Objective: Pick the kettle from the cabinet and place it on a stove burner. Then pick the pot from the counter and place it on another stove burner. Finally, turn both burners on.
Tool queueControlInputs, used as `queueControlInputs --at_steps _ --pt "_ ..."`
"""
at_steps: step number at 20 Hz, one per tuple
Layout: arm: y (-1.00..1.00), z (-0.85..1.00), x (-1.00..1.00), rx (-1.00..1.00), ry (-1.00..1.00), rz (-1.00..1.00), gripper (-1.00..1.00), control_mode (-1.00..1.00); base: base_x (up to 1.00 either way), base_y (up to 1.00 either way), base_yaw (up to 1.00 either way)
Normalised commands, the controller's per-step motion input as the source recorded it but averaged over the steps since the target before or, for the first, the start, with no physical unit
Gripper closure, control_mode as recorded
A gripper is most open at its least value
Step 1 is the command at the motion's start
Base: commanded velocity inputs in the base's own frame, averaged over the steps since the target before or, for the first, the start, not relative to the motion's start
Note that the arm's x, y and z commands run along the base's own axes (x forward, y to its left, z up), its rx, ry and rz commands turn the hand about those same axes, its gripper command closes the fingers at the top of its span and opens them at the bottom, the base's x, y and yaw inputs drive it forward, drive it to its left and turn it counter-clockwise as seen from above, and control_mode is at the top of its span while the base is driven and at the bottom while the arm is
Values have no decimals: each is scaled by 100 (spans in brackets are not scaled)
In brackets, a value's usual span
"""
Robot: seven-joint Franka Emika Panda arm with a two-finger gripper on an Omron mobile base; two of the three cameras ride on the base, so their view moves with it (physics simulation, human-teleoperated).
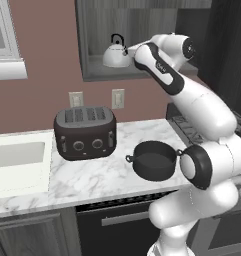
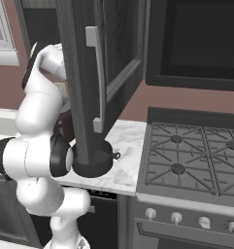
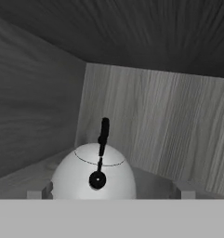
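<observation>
The small shiny white kettle [image 1: 114, 54] with its thin black arched handle stands on the shelf of the dark grey wood-grain cabinet [image 1: 94, 30]. My arm reaches up into the niche from the right. In the hand view the kettle [image 3: 95, 174] is close and low in the centre. My gripper [image 3: 111, 194] is open, with one fingertip on each side of the kettle and nothing gripped. The squat dark pot [image 1: 153, 160] with loop handles rests on the white marble counter [image 1: 92, 177]. The stove burners [image 2: 177, 168] lie under grey grates to the right.
A dark four-slot toaster [image 1: 85, 132] stands left of the pot, and a white sink [image 1: 17, 155] is further left. The open cabinet door [image 2: 96, 73] hangs over the counter and partly covers the pot [image 2: 94, 163]. Silver knobs [image 2: 176, 217] line the stove front.
</observation>
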Motion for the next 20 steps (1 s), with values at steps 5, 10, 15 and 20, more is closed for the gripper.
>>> queueControlInputs --at_steps 5,10,15,20 --pt "0 4 44 0 6 0 -100 -100 0 0 0" --pt "2 19 29 0 6 0 -100 -100 0 0 0" --pt "6 20 10 0 1 0 -100 -100 0 0 0" --pt "18 9 1 0 0 0 -100 -100 0 0 0"
